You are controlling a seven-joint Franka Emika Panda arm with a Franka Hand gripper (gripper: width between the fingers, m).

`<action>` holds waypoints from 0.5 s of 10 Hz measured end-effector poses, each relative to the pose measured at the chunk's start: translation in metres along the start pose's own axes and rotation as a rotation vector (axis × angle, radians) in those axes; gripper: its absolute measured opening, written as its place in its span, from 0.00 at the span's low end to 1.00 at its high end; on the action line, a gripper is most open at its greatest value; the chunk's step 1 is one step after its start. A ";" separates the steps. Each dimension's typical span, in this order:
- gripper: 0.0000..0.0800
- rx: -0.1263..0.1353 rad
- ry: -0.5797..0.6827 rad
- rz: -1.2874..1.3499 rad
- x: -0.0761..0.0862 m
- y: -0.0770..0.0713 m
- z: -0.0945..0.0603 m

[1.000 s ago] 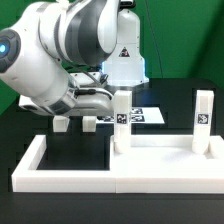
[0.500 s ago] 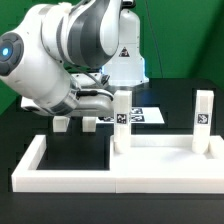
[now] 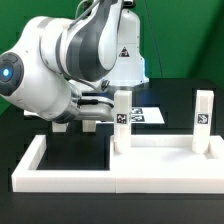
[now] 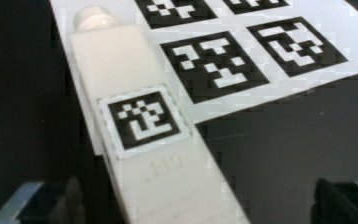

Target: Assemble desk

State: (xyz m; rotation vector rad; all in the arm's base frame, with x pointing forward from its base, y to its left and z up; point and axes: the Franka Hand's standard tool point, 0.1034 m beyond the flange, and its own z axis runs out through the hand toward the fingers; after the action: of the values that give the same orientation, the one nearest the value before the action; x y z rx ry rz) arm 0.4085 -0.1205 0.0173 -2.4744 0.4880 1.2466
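In the exterior view, the white-and-grey robot arm leans low over the black tabletop. Its dark fingers are astride a loose square white plastic leg bearing a tag marker, flat on the tabletop. Another leg stands upright on a corner of the flat white rectangular plastic desk panel. The panel lies inside the long white U-shaped border rail, toward the exterior view's right. A second upright leg stands on its opposite corner. The two open fingers hang just above the tabletop behind the rail, close under the arm. A careless sweep of the wrist could well push the loose leg out of reach. The marker board lies behind the near leg.

In the wrist view, the fingers are spread wide and grip nothing. The tagged leg runs between them, with the marker board's printed tags beyond it. The leg looks slanted across the gap rather than square to it. If the fingers close this way, I judge one finger would touch first and push the leg or twist it on the tabletop. The leg is not seated in the panel. Since it is loose, a skewed grip could hold it crooked.
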 end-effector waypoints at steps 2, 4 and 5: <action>0.81 0.000 0.000 0.000 0.000 0.000 0.000; 0.75 0.000 0.000 0.000 0.000 0.000 0.000; 0.75 0.000 0.000 0.001 0.000 0.000 0.000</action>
State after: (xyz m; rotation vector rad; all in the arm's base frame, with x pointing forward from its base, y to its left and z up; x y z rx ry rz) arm 0.4083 -0.1208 0.0170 -2.4743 0.4889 1.2466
